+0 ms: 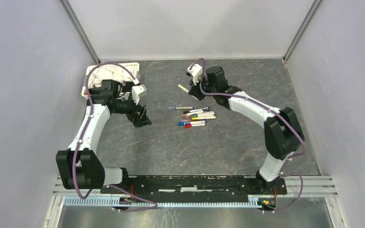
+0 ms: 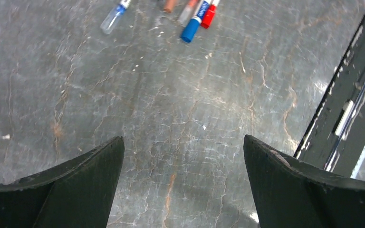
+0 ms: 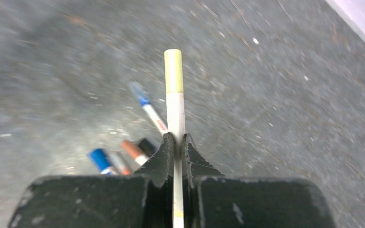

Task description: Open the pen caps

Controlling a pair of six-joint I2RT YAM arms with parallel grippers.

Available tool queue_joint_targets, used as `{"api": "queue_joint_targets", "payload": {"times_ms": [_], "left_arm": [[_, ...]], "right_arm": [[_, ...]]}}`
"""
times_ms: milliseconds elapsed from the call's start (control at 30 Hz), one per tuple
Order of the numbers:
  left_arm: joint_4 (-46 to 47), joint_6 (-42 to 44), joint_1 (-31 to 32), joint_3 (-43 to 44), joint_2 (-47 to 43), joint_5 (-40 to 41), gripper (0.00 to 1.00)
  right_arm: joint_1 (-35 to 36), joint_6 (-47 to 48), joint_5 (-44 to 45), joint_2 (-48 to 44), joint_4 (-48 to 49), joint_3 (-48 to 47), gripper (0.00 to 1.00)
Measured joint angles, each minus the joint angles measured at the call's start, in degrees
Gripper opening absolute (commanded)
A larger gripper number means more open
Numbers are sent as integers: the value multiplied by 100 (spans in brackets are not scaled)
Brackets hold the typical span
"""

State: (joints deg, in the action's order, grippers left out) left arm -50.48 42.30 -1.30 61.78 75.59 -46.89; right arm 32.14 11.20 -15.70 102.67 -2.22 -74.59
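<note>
Right jaws clamped on yellow-capped pen (image 3: pixel 175 92) | left jaws wide apart above table (image 2: pixel 180 95), pens (image 1: pixel 197 115) ahead.

pens (image 2: pixel 192 28) cut by top edge, table (image 3: pixel 290 118) blurred

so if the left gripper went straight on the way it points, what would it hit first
Probably bare table: the left gripper points down at it, with the pens lying further ahead. Depth is hard to judge.
</note>
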Motion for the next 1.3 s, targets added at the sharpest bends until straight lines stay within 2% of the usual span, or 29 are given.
{"api": "queue_joint_targets", "payload": {"times_ms": [200, 333, 567, 767, 1100, 1200, 1300], "left_arm": [[-420, 911, 466, 57, -369, -107, 100], [-575, 1440, 885, 177, -855, -98, 100], [-953, 2332, 1163, 459, -964, 166, 100], [-1351, 3005, 1554, 446, -1078, 378, 83], [-1462, 3418, 1845, 256, -1126, 522, 61], [-1467, 3501, 1888, 164, -1123, 590, 47], [-1432, 3521, 1939, 157, -1115, 612, 25]], "right_arm": [[111, -649, -1436, -918, 280, 645, 0], [466, -973, -2225, -951, 107, 820, 0], [1029, -1156, -2927, -925, -365, 769, 0], [1250, -1165, -3128, -813, -678, 428, 0], [1362, -1239, -3235, -584, -914, 35, 0], [1362, -1294, -3261, -562, -916, 13, 0], [1362, -1344, -3333, -520, -907, -20, 0]]}}
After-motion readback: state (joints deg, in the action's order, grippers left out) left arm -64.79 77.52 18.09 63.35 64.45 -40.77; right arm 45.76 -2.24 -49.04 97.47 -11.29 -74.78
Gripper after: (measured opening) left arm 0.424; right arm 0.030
